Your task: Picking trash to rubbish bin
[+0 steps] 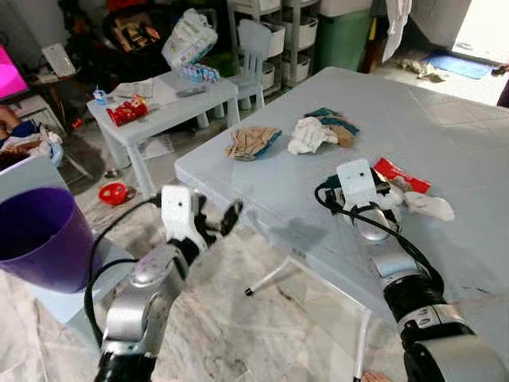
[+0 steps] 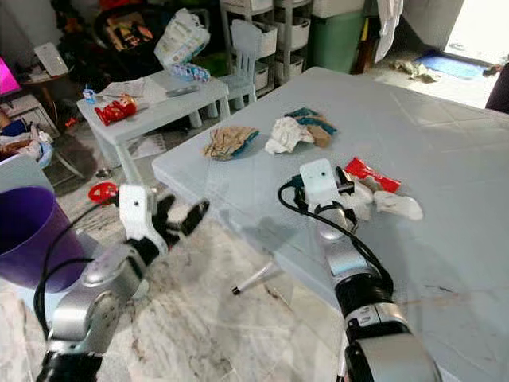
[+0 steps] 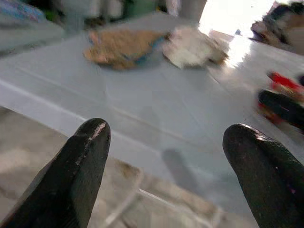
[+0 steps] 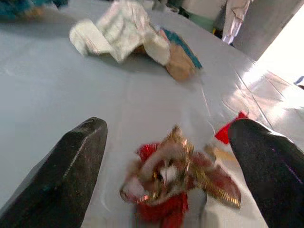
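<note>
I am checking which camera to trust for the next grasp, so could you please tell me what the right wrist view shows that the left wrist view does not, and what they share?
The right wrist view looks between open black fingers at a crumpled red and gold wrapper lying on the table.

The left wrist view looks between the left gripper's open fingers at the table edge, with floor below it, and a tan wrapper.

Both show the pale table top and the white crumpled paper.

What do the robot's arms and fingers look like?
Both arms are shiny silver with black bands and looping black cables. A white box sits on each wrist. The left gripper and right gripper each have two long, rounded black fingers.
</note>
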You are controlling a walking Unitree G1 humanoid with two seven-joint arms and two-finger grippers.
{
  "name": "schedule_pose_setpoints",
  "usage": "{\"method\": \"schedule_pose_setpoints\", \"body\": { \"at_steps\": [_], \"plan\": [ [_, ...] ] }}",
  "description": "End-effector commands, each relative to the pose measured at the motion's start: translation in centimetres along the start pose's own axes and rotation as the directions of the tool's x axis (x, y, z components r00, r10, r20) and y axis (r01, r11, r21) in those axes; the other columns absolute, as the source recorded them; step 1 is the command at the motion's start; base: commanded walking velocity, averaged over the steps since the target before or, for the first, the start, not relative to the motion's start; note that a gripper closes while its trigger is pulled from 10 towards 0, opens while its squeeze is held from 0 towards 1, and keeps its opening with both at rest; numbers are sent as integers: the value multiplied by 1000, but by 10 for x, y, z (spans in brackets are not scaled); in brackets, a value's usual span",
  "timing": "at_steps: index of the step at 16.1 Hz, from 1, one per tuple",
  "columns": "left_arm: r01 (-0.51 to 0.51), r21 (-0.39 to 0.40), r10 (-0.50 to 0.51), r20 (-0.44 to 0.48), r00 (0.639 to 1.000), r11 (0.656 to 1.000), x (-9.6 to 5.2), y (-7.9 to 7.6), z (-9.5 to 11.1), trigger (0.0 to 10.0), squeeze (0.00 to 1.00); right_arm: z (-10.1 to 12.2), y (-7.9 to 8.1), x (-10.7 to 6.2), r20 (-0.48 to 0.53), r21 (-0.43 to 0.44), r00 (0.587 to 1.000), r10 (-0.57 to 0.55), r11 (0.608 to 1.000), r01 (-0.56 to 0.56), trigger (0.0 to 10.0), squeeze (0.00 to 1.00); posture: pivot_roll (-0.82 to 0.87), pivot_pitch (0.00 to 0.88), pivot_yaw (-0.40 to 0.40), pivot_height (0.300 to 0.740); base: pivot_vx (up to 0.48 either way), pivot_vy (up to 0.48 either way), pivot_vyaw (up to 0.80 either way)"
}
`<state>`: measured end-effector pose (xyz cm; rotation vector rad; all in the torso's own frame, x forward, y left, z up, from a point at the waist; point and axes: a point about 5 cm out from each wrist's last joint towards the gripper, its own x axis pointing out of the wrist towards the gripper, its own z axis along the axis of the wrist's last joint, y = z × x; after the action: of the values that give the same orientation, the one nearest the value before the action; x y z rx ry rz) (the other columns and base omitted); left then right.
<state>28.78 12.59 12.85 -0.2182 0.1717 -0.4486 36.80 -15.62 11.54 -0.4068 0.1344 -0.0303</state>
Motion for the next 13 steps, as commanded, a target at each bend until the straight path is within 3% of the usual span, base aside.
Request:
{"method": "schedule_pose_setpoints", "body": {
  "at_steps": [1,4,5,6,7,13],
  "plan": [
    [67,-3,-67,-14,998,998,-1,-8,4,10000,0,5,1,2,15,-25,1000,-3,1000,4,10000,0,114,53,50,740,0,0,0],
    [168,11,-166,-76,983,986,-5,-17,0,10000,0,-5,2,1,-17,-33,1000,-13,999,13,10000,0,113,59,58,740,0,0,0],
    [171,18,-169,-82,982,985,-4,-17,1,10000,0,-11,5,0,-46,9,999,2,1000,-1,10000,0,111,61,62,740,0,0,0],
    [173,18,-171,-86,981,985,-4,-17,1,10000,0,-16,7,-1,-70,46,998,8,999,-4,9294,0,109,61,63,740,0,0,0],
    [177,19,-174,-91,980,984,-4,-17,2,10000,0,-19,7,-2,-83,71,997,12,997,-6,0,0,109,61,63,740,0,0,0],
    [173,20,-171,-86,982,985,-2,-17,4,10000,0,-22,9,-4,-80,184,996,35,983,-19,0,0,99,59,60,740,0,0,0]
  ]
}}
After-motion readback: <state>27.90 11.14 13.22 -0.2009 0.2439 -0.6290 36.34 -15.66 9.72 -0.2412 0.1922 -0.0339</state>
